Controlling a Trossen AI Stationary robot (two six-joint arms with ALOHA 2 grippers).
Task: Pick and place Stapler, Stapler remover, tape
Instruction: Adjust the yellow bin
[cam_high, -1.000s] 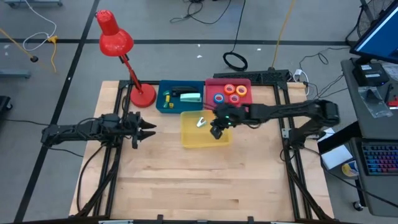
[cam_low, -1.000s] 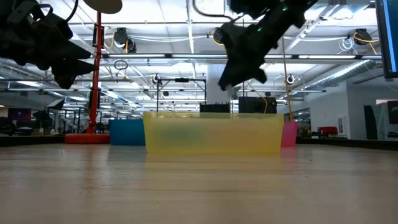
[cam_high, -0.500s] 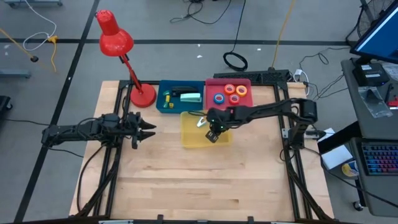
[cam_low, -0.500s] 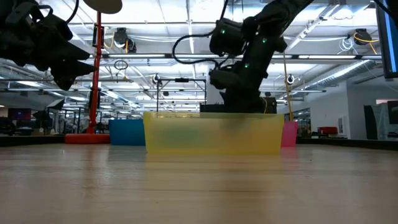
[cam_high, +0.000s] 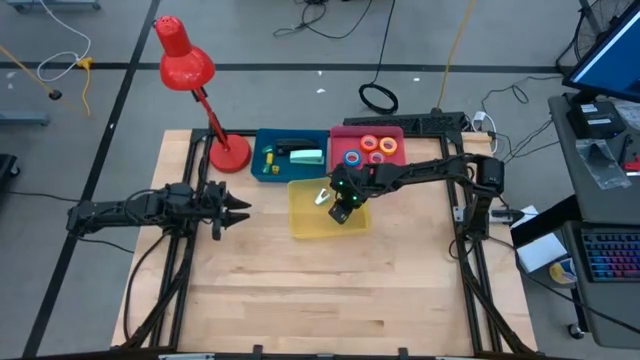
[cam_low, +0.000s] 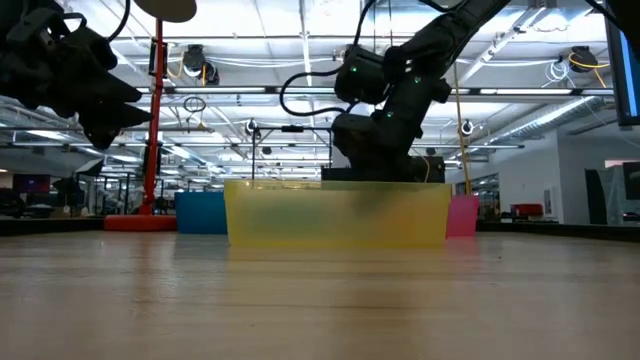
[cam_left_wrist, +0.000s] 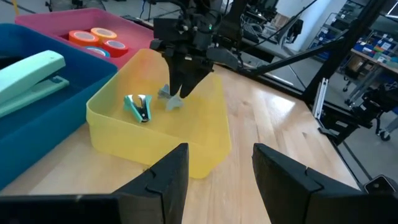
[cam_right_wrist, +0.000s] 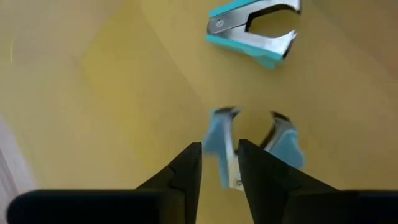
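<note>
Nearest, the wooden tabletop (cam_high: 320, 290) lies bare in front of the arms. Farther in, the left gripper (cam_high: 232, 209) waits above the tabletop left of the yellow bin (cam_high: 305, 222), its fingers (cam_left_wrist: 283, 180) spread apart and holding nothing. The right gripper (cam_high: 341, 211) reaches down into the yellow bin, and its fingers (cam_right_wrist: 186, 171) are opening around a pale blue stapler remover (cam_right_wrist: 231, 149), letting go of one of its handles just above the bin floor. A second, teal stapler remover (cam_left_wrist: 138, 107) lies loose on the bin floor just beside it. Behind the yellow bin sits a blue bin (cam_high: 262, 142) with a mint green stapler (cam_high: 303, 155) in it. Next to it, a pink bin (cam_high: 392, 131) holds tape rolls (cam_high: 371, 149) in orange, red and blue. Beyond the blue bin's left corner stands a red desk lamp (cam_high: 186, 66).
</note>
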